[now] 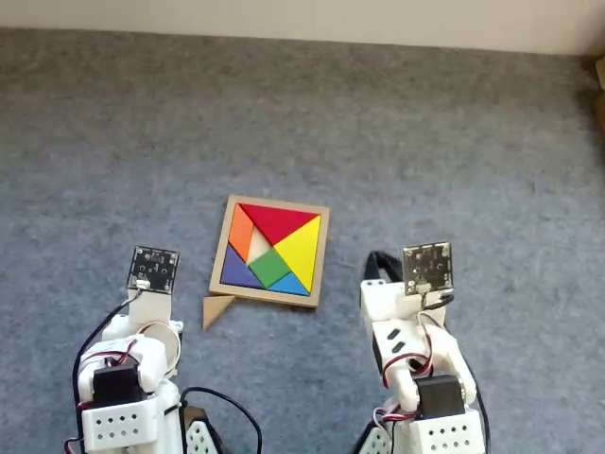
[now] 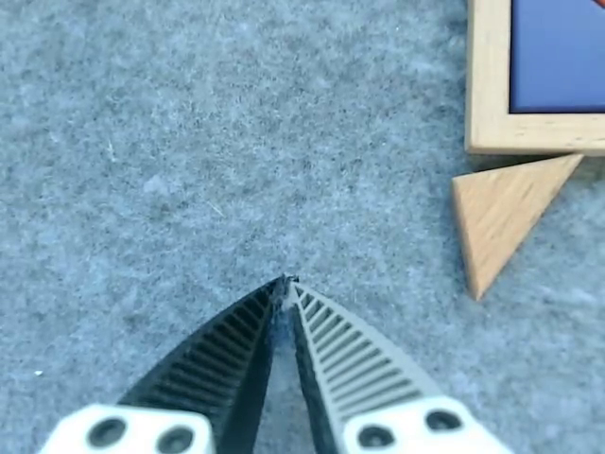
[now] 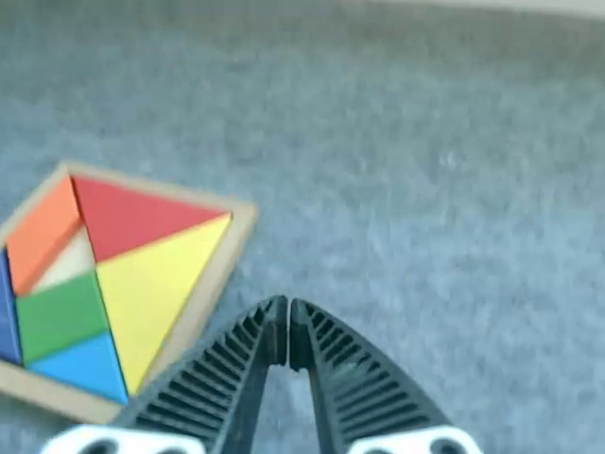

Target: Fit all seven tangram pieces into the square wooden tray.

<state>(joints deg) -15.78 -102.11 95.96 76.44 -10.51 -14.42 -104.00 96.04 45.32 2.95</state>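
The square wooden tray (image 1: 323, 248) lies on the grey carpet mid-table, holding red, yellow, orange, green, blue and purple pieces, with one small triangular gap showing bare wood (image 1: 257, 248) beside the orange piece. A plain wooden triangle (image 1: 217, 308) rests on the carpet just outside the tray's near left corner; in the left wrist view this triangle (image 2: 501, 213) touches the tray corner (image 2: 487, 95). My left gripper (image 2: 286, 281) is shut and empty, a short way from the triangle. My right gripper (image 3: 286, 305) is shut and empty, beside the tray's (image 3: 241, 227) right edge.
Both arms' bases (image 1: 128, 397) (image 1: 425, 397) stand at the near edge, left and right of the tray. Open carpet stretches beyond the tray to the pale far wall strip (image 1: 302, 19).
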